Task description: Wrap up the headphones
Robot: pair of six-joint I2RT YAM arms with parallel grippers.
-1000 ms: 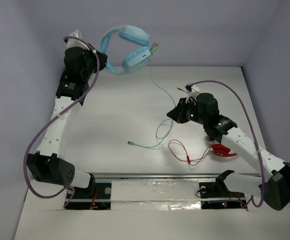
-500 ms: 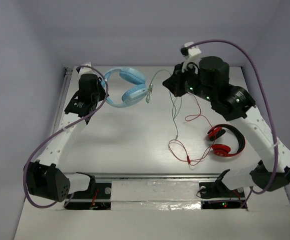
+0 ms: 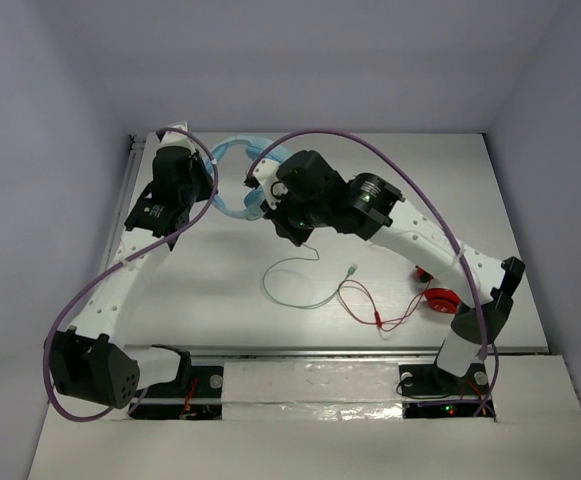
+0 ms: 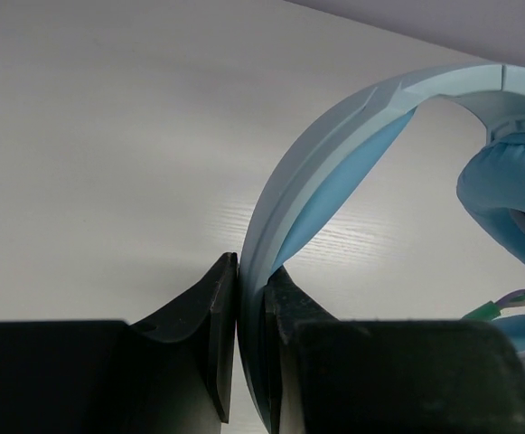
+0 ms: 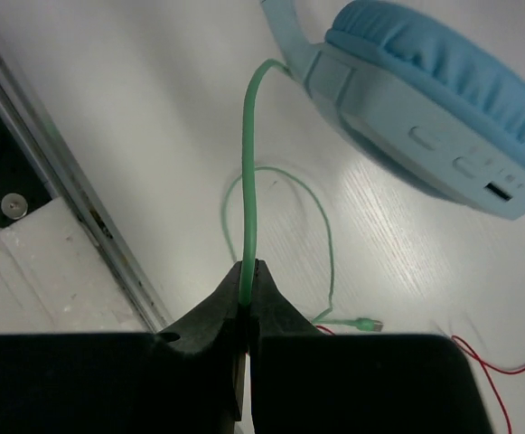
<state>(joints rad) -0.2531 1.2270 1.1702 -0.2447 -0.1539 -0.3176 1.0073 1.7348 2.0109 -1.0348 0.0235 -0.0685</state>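
Note:
The light blue headphones (image 3: 232,152) hang at the back left of the table, partly hidden behind my right arm. My left gripper (image 4: 251,271) is shut on their wide headband (image 4: 334,136), with an ear cup (image 4: 506,190) to the right. In the top view the left gripper (image 3: 210,188) is just left of them. My right gripper (image 5: 248,267) is shut on the thin pale green cable (image 5: 248,163) just below the other ear cup (image 5: 425,81). From above, the right gripper (image 3: 265,205) is against the headphones. The slack cable (image 3: 290,295) loops on the table down to its plug (image 3: 354,270).
Smaller red headphones (image 3: 440,298) lie at the right, mostly under my right forearm, and their red cable (image 3: 370,305) trails left towards the green loop. A metal rail (image 3: 320,352) runs along the table's near edge. Walls close the back and sides.
My right arm swung left from the back right to the headphones, still pinching the cable, and the slack dropped into a loop on the table. The left arm has moved only slightly over the last half second.

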